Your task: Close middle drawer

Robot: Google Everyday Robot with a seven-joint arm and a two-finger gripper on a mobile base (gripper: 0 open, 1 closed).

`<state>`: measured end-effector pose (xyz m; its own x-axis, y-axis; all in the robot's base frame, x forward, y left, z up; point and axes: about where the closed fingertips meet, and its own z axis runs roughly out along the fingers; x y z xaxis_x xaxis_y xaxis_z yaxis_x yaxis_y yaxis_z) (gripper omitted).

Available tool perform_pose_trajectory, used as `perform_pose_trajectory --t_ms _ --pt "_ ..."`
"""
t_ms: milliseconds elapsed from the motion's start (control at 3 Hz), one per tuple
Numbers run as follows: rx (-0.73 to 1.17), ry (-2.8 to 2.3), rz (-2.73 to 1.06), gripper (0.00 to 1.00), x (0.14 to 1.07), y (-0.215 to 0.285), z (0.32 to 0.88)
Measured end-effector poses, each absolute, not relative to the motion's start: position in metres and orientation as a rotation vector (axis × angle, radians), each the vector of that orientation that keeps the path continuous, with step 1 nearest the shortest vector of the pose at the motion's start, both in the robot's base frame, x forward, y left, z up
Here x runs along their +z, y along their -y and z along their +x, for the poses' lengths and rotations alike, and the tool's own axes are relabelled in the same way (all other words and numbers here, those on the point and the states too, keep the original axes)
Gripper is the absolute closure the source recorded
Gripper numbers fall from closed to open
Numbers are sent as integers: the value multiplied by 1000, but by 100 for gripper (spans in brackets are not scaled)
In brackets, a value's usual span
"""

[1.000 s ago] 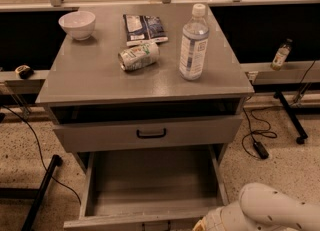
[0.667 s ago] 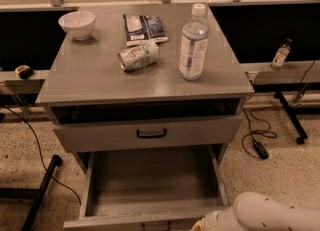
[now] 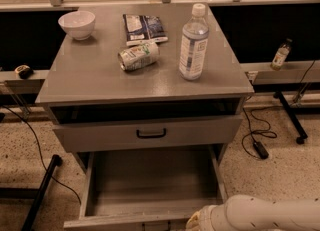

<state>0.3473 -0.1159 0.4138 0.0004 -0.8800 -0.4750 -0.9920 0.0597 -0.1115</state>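
The middle drawer (image 3: 150, 182) is pulled far out of the grey cabinet; its deep plain grey box is empty and its low front (image 3: 125, 221) lies at the bottom edge of the view. My gripper (image 3: 199, 221) is at the bottom of the view, at the right end of that drawer front, on the end of the white arm (image 3: 270, 214) that comes in from the lower right. Whether it touches the front is hidden by the frame edge.
The uppermost drawer front (image 3: 150, 133) with a black handle stands slightly out. On the cabinet top (image 3: 85, 82) are a white bowl (image 3: 77, 24), snack packets (image 3: 144, 28), a can on its side (image 3: 138, 56) and a water bottle (image 3: 193, 43). Cables (image 3: 257, 137) and a black stand leg (image 3: 42, 187) lie on the floor.
The white arm has sunk slightly lower in the view. The middle drawer has not visibly moved.
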Motion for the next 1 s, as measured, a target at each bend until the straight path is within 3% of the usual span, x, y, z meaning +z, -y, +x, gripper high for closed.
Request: perform_pose_trajectory --t_ms 1000 --pt "339 -1885 -1656 100 398 125 395"
